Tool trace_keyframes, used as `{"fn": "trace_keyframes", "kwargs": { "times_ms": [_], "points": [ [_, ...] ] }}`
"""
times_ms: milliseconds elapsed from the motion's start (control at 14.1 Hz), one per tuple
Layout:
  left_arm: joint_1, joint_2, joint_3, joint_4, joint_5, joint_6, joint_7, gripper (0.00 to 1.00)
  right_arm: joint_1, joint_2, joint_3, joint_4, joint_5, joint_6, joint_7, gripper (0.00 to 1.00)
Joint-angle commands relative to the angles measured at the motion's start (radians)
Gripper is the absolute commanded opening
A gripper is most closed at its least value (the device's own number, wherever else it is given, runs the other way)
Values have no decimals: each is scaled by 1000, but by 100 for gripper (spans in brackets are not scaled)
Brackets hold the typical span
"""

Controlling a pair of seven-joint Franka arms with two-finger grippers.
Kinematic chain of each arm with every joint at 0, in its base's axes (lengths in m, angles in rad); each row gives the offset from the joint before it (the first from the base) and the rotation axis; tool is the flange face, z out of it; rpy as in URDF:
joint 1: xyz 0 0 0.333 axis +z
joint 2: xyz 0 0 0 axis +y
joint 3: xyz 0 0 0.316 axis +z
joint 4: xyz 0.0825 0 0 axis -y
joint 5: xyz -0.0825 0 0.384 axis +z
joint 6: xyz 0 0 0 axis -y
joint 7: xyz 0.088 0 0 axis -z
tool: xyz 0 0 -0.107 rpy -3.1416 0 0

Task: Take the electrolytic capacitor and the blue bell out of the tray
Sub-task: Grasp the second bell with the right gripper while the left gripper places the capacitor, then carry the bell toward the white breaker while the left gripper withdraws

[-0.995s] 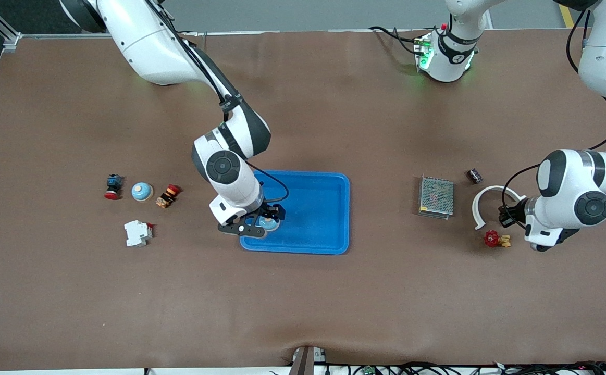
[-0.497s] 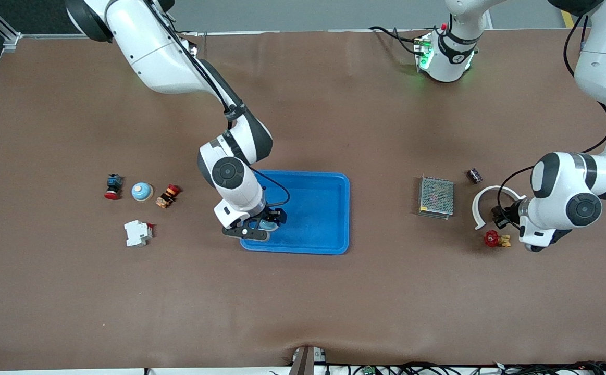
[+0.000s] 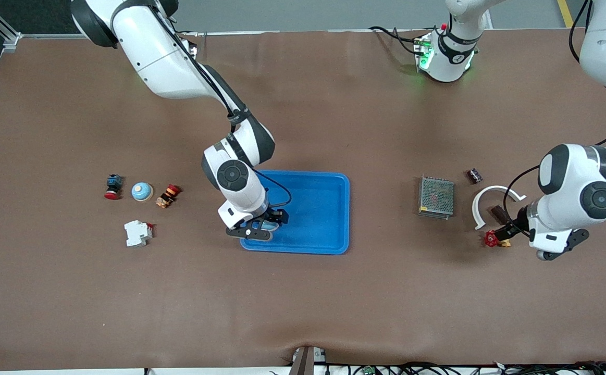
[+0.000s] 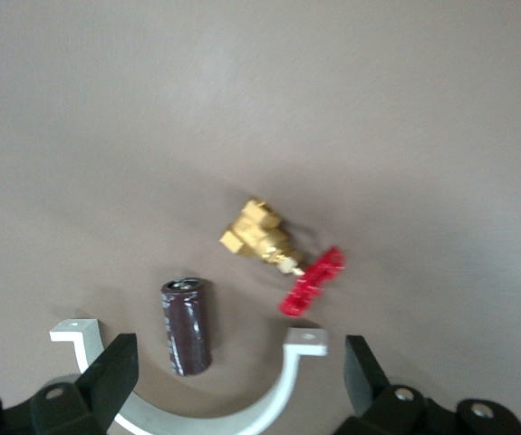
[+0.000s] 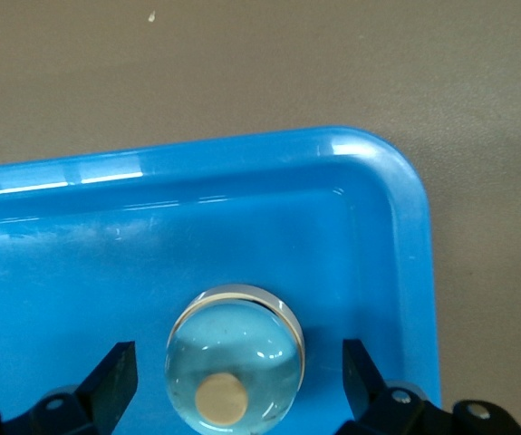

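A dark brown capacitor [image 4: 186, 324] lies on its side on the table inside a white arc bracket [image 4: 274, 394]; the front view shows the capacitor [image 3: 498, 212] too. My left gripper [image 4: 242, 385] hangs open well above it with nothing between its fingers, near the left arm's end of the table [image 3: 507, 230]. A pale blue bell [image 5: 235, 361] with a tan button sits in a corner of the blue tray [image 5: 242, 154]. My right gripper [image 5: 239, 381] is open around the bell without touching it. In the front view the bell [image 3: 268, 225] is partly hidden by the right gripper [image 3: 262, 224].
A red-handled brass valve [image 3: 492, 238] lies beside the white arc [image 3: 482, 200]. A metal mesh box [image 3: 436, 197] and a second small capacitor [image 3: 473, 175] are close by. Toward the right arm's end lie another blue bell [image 3: 141, 191], two push buttons [image 3: 112, 186] [image 3: 168, 195] and a white breaker [image 3: 137, 232].
My left gripper has opened and let go of the capacitor, which now lies inside the white arc; the left arm has drawn back. The right arm has shifted slightly over the tray.
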Motion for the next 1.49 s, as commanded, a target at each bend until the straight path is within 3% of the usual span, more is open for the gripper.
{"fn": "trace_keyframes", "kwargs": {
  "times_ms": [0,284,568,782,1066,1421],
  "points": [
    [3,-58,-35,13,22,-12,25,100,7,22,-1,27,-16,-2,18,100],
    [4,-117,-74,66,22,-38,127,100,16,39,-1,27,-16,35,17,100],
    [7,-127,-121,210,14,-234,212,100,21,47,-1,27,-18,39,17,100],
    [9,-130,-129,284,6,-321,321,100,19,47,-1,27,-16,38,17,77],
    [10,-183,-149,290,-29,-365,356,100,16,44,-1,29,-16,35,12,37],
    [10,-229,-151,290,-83,-404,437,100,13,13,4,44,-10,-1,4,36]
  ]
}}
